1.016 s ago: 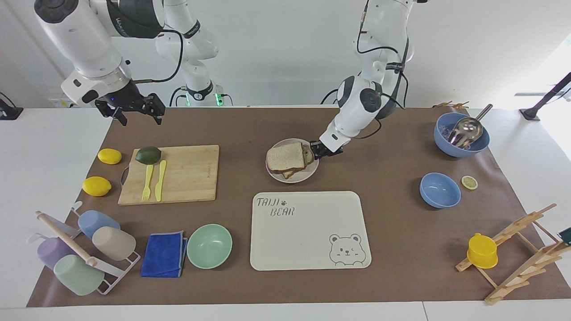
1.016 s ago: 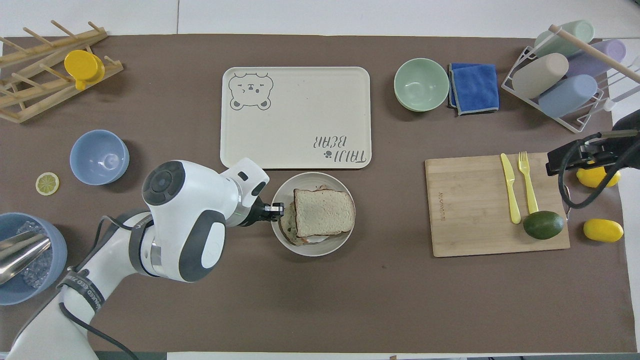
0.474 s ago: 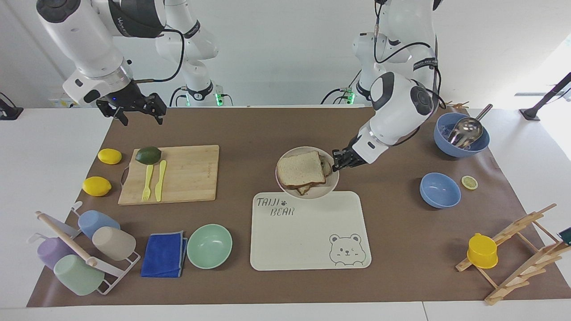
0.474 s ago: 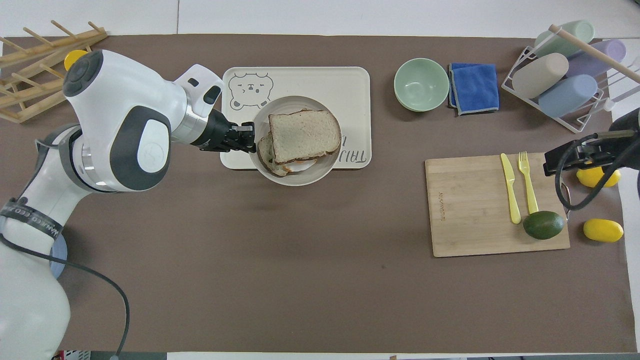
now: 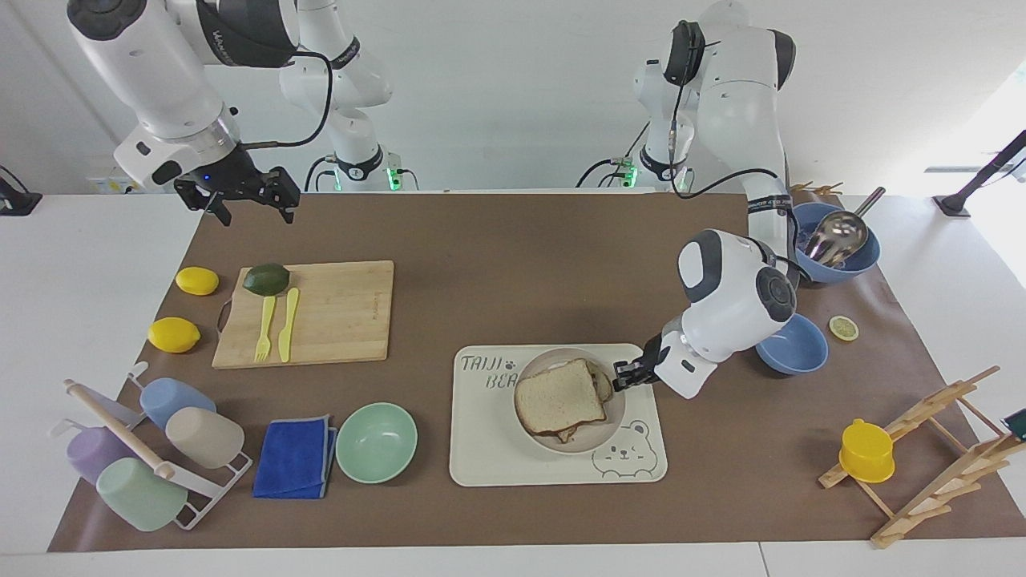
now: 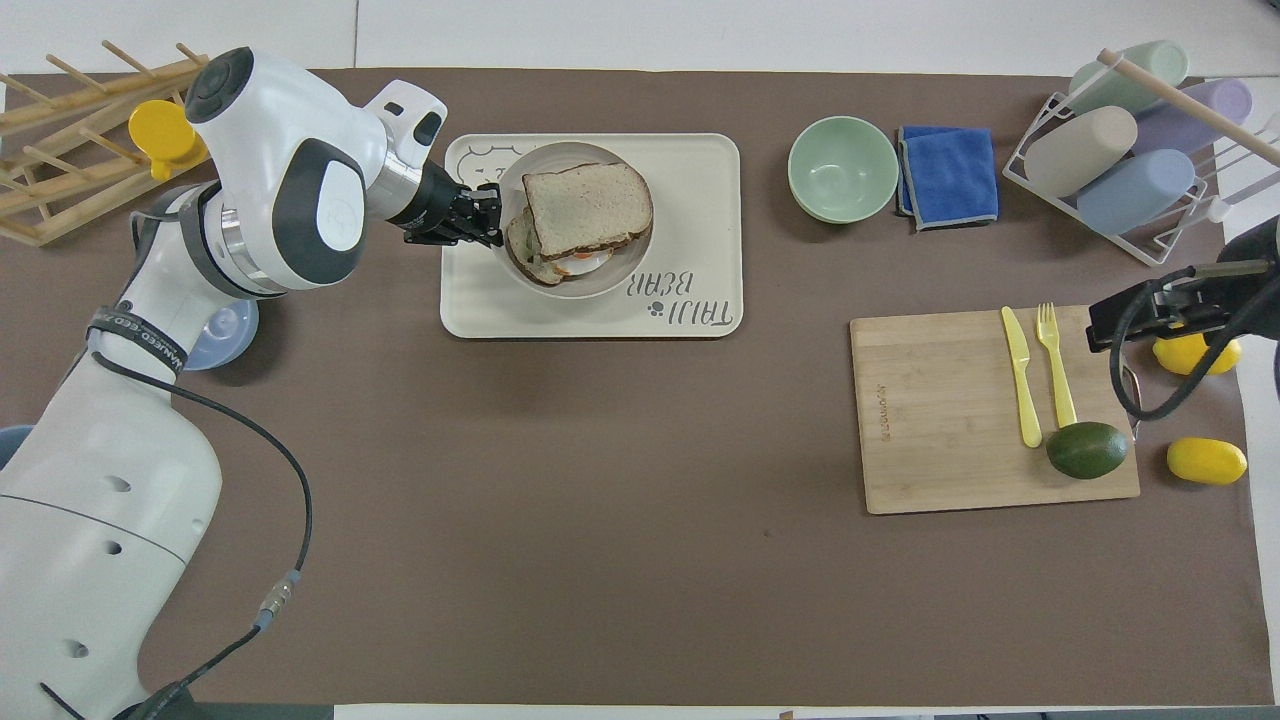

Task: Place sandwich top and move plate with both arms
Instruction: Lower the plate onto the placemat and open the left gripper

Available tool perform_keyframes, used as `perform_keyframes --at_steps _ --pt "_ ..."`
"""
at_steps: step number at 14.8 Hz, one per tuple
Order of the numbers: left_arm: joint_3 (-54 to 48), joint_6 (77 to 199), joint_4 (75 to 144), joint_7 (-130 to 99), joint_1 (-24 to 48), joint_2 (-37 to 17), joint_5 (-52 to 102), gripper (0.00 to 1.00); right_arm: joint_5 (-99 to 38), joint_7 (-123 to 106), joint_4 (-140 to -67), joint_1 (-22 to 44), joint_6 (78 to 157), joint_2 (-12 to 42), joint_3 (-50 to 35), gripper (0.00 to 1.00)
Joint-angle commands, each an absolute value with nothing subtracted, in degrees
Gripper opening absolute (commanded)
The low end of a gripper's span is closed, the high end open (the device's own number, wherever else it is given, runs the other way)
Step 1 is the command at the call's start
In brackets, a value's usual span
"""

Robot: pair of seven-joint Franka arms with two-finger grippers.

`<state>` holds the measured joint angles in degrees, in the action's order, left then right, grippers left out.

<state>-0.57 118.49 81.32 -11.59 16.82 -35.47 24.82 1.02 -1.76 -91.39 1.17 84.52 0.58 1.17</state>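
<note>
Left hand (image 5: 624, 375) is pinching the plate (image 5: 571, 440) rim, sandwich top (image 5: 559, 396) riding on it over the bear tray (image 5: 481, 457); I'd be lowering it level and slow, right hand (image 5: 240, 192) idling open.

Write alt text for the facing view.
The left pincer grips the rim of the plate carrying the sandwich top, over the bear tray. The right pincer waits open, raised near the cutting board.
</note>
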Motion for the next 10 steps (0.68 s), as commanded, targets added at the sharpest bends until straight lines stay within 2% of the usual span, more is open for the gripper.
perform_keyframes --at_steps 1,5,6,7,8,10 --pt "-0.5 121.0 83.0 -11.4 17.6 -34.7 22.7 0.00 1.2 -2.8 -91.5 1.0 85.1 0.1 0.9 1.00" --pt "-0.6 122.3 84.8 -11.1 17.6 -34.3 21.9 0.00 1.2 -2.7 -91.4 1.0 85.1 0.1 0.9 1.00" --pt "-0.6 123.5 85.8 -11.1 17.6 -33.9 21.9 0.18 1.2 -2.7 -91.5 1.0 85.1 0.1 0.9 1.00" --pt "-0.6 123.9 86.2 -11.1 17.6 -33.7 21.8 0.49 1.2 -2.7 -91.5 1.0 85.1 0.1 0.9 1.00" --pt "-0.6 123.6 86.1 -11.1 17.2 -33.7 21.8 0.99 1.2 -2.7 -91.5 1.0 85.1 0.1 0.9 1.00" --pt "-0.6 122.5 85.6 -10.8 16.8 -33.7 21.8 1.00 1.3 -2.7 -91.5 1.0 85.1 0.1 0.9 1.00"
